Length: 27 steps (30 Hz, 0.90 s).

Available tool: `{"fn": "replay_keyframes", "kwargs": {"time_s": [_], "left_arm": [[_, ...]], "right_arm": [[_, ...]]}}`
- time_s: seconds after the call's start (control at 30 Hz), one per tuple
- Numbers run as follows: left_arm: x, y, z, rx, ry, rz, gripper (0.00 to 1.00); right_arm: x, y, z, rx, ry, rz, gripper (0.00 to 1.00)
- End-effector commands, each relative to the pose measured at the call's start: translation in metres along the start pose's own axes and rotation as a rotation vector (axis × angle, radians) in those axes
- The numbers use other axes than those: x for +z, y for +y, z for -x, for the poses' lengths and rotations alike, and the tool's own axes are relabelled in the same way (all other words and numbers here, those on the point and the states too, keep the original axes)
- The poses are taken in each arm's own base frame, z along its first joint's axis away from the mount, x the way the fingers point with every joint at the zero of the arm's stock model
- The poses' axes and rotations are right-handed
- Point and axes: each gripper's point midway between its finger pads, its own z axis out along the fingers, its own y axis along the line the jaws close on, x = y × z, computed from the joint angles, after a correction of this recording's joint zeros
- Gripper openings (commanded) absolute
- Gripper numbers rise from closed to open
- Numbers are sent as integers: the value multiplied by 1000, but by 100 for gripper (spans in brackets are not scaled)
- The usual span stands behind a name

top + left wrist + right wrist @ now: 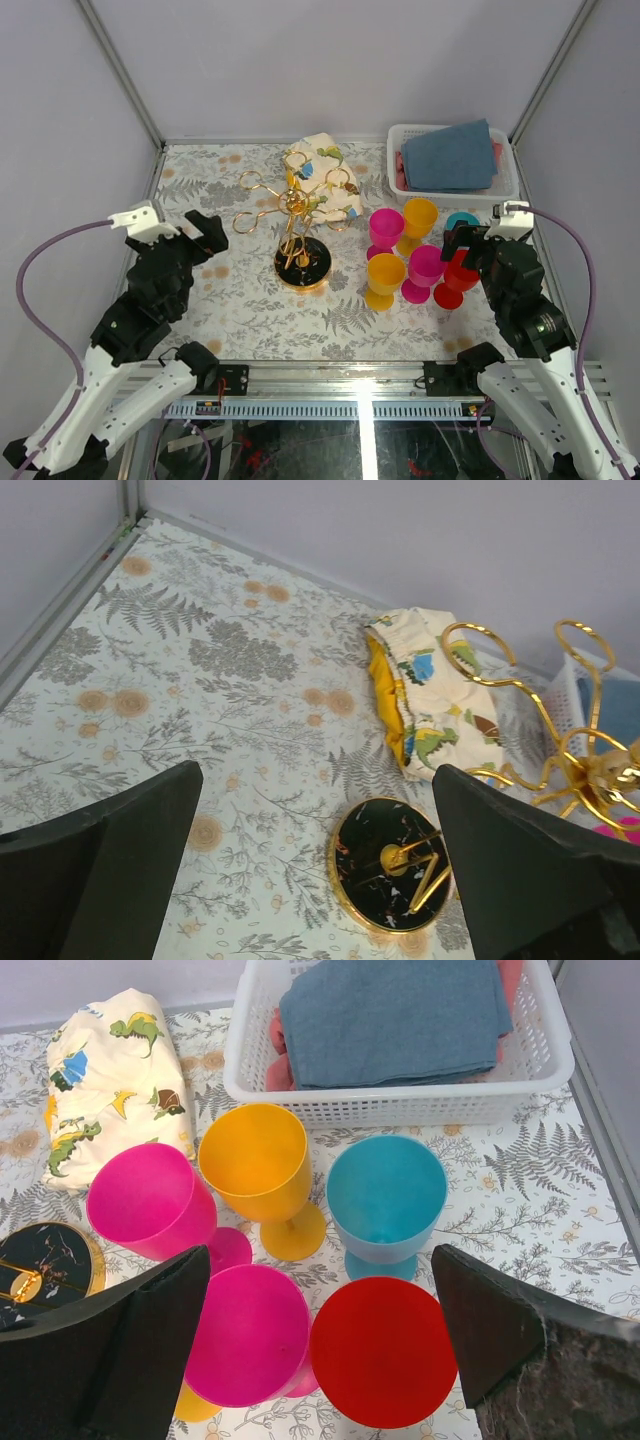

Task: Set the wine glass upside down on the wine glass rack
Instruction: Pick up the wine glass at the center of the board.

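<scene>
The wine glass rack [297, 205], a gold wire tree with curled loop arms, stands on its round black base [302, 266] at mid-table; no glass hangs on it. Several plastic wine glasses stand upright to its right: two pink [386, 228], orange [419, 218], yellow [385, 274], blue [462, 221] and red [455, 277]. My right gripper [462, 250] is open and empty above the red glass [380, 1350], with a pink glass [245, 1335] beside it. My left gripper [195, 235] is open and empty, left of the rack; its wrist view shows the base [390, 865] and loop arms [560, 730].
A white basket [400, 140] holding a folded blue cloth [452, 157] sits at the back right. A dinosaur-print cloth [325, 160] lies behind the rack. Grey enclosure walls and a metal frame bound the patterned table.
</scene>
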Motion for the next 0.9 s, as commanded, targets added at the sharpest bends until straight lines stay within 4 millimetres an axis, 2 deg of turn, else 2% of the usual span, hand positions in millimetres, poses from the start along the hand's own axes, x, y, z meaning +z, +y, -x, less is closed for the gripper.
{"fn": "replay_keyframes", "kwargs": {"time_s": [0.0,0.27,0.53,0.87], "left_arm": [[12,2,19,7,-68,89,100],[18,0,12,67,-41,98,100],[11,-20,11,59,-40,-62,100],[10,-20,10,60,-44,-64,100]], "right_arm": [[1,-2,22,7,-80,-17,100],[2,-3,21,-6,-35,-35,100],[7,9,15,-28,53,12,100],[5,44,7,-82,202,196,100]]}}
